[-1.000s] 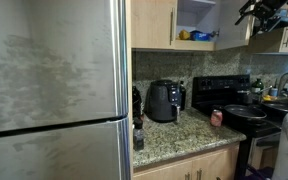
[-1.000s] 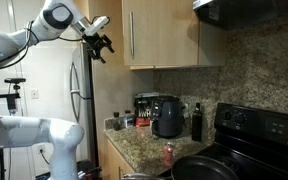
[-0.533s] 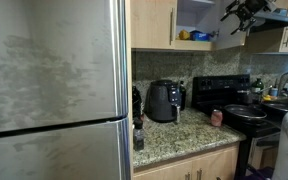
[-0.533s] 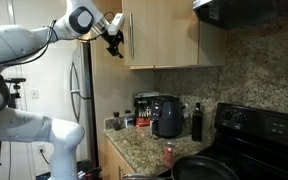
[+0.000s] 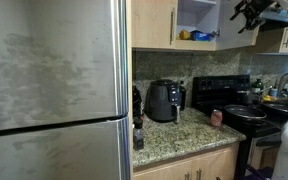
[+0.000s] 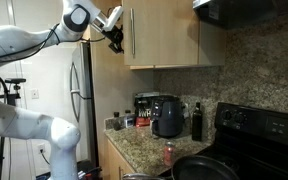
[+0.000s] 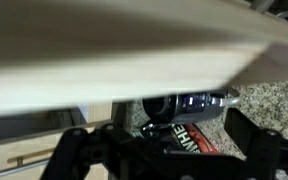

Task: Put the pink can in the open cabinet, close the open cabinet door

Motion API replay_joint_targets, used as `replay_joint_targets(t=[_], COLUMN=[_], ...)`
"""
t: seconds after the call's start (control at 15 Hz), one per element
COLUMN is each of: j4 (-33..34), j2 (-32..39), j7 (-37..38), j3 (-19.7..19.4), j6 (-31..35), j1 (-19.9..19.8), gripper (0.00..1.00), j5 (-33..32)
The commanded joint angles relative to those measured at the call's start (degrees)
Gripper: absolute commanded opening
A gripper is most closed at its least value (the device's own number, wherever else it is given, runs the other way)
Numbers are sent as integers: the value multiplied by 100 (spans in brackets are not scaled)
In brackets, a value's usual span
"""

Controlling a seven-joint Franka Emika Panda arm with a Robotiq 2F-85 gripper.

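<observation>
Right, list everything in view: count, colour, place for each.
pink can: one, pinkish-red, on the counter by the stove
cabinet: one, light wood, open, above the counter
cabinet doors: several, light wood, metal bar handles
air fryer: one, black, back of the counter
bottle: one, dark, beside the air fryer
stove: one, black, beside the counter
fridge: one, steel
counter: one, speckled granite
gripper: one, black, open, at the cabinet door's edge
arm: one, white

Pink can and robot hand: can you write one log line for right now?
hand: open, empty, up by cabinet door | pink can: on counter | cabinet: open
</observation>
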Motion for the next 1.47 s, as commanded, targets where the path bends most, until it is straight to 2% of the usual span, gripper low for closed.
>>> replay_joint_targets(t=[0.0, 0.4, 0.73, 0.93, 1.07, 1.13, 1.4], j4=[-96, -475, -683, -703, -701, -793, -1968], j2=[35, -410, -771, -879, -870, -966, -1259], j7=[103, 224, 651, 1181, 1660, 1800, 2715], j3=[-171, -613, -908, -1013, -1058, -1177, -1397], j6=[7, -370, -934, -1366, -1866, -2043, -1794], j1=[-797, -1931, -2640, -2894, -2837, -2525, -2087], gripper=[100, 100, 100, 100, 100, 100, 100], j5=[-412, -1202, -1754, -2160, -2114, -1795, -1074])
